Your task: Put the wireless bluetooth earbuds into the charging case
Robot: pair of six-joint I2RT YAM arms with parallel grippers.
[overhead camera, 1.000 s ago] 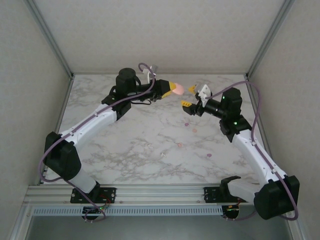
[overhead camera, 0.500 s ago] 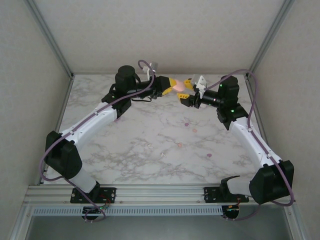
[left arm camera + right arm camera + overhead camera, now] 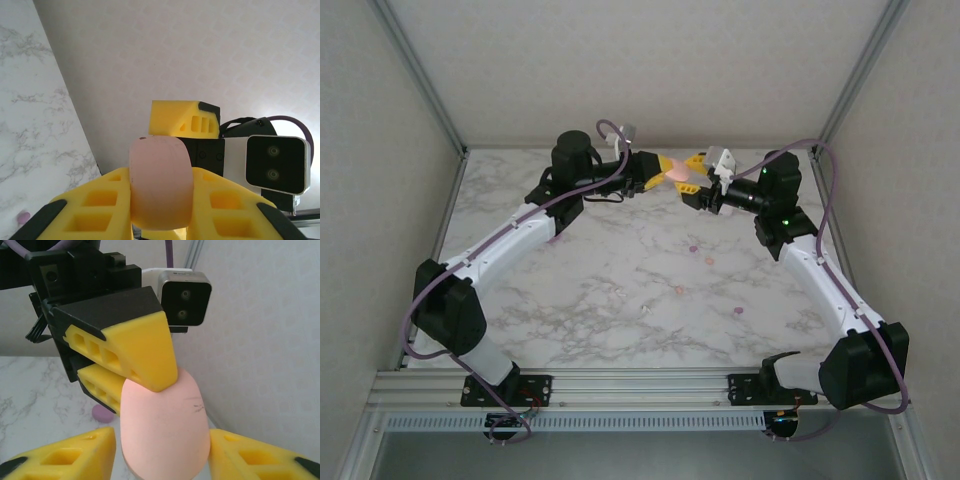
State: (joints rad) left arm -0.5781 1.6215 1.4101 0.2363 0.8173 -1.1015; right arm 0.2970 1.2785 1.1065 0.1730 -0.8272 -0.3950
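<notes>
A peach charging case (image 3: 675, 176) is held above the far middle of the table, with my left gripper (image 3: 670, 172) shut on it. In the left wrist view the case (image 3: 161, 180) is pinched between the yellow fingers (image 3: 100, 205). My right gripper (image 3: 690, 172) meets it head-on. Its jaws straddle the case's free end (image 3: 165, 430): the right finger (image 3: 240, 455) is against it, and a thin gap shows at the left finger (image 3: 75, 455). Several earbuds lie on the marble, among them a purple one (image 3: 692, 247), a peach one (image 3: 679, 290) and another purple one (image 3: 737, 310).
The back wall (image 3: 650, 70) stands close behind both grippers. A purple bud (image 3: 102, 413) lies on the table under the case. The metal frame posts (image 3: 840, 100) rise at the table's far corners.
My right arm has risen a little at the held case and its jaws have narrowed around the case's free end. The left gripper has kept its grip and hardly moved.
</notes>
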